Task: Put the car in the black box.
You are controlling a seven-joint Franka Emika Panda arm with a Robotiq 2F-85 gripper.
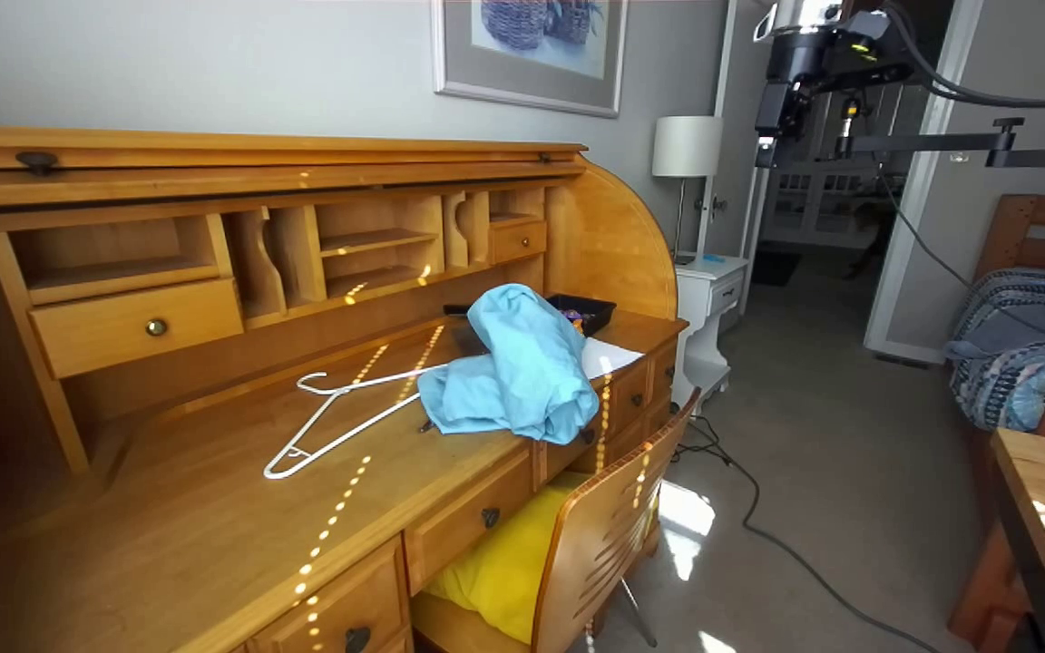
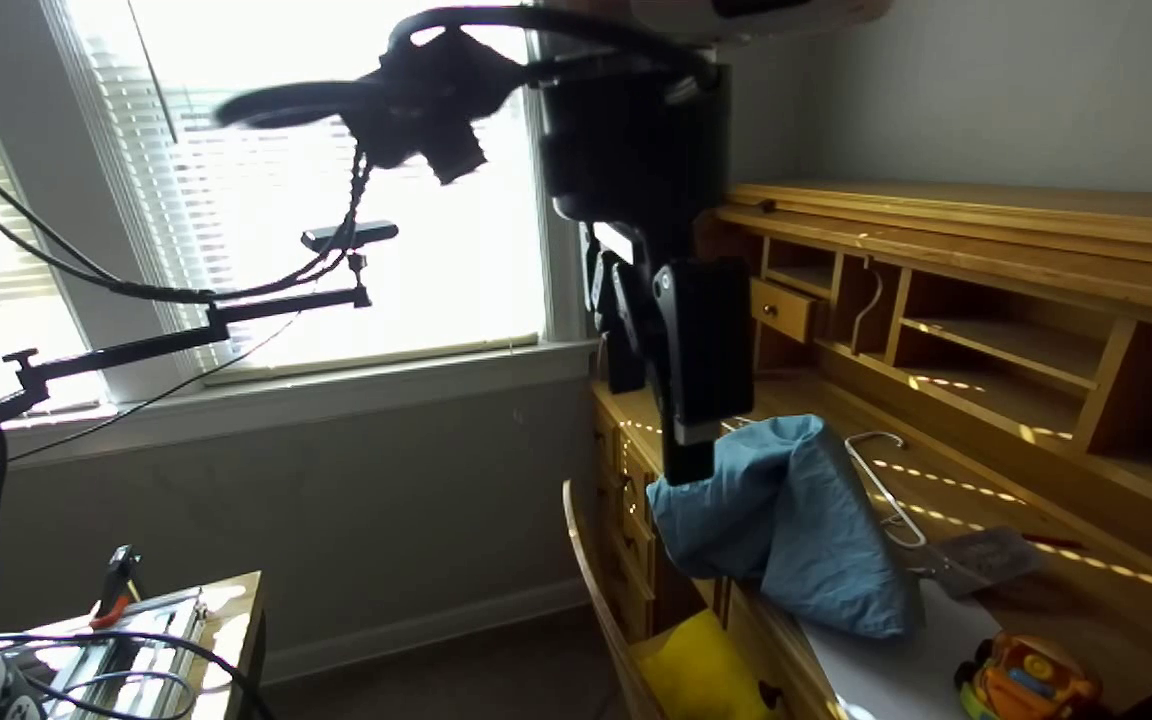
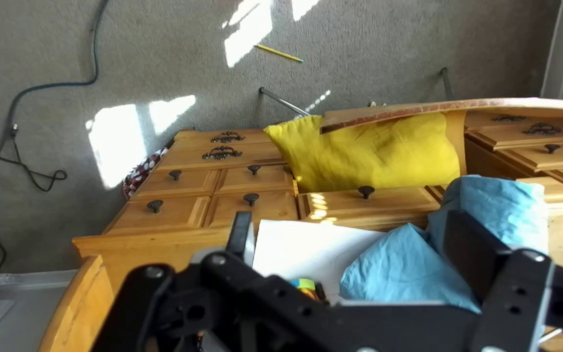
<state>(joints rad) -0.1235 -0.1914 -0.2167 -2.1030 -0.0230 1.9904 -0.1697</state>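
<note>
The orange toy car [image 2: 1031, 680] sits on the desk beside a white sheet, in an exterior view. A bit of its green and orange body [image 3: 306, 286] shows behind the gripper's linkage in the wrist view. The black box [image 1: 597, 315] stands on the desk's far end, partly hidden by blue cloth. An orange and purple patch shows against it; I cannot tell whether inside or in front. My gripper [image 3: 357, 239] is open and empty, fingers wide apart. It hangs above the desk in one exterior view and to the right of it in the other, apart from the car.
A crumpled blue cloth [image 1: 522, 372] lies over the desk's front edge, by a white hanger [image 1: 341, 422] and white paper [image 1: 609, 356]. A chair [image 1: 609, 535] with a yellow pillow [image 1: 509, 571] stands at the desk. The cubbyhole shelves [image 1: 382, 240] rise along the back.
</note>
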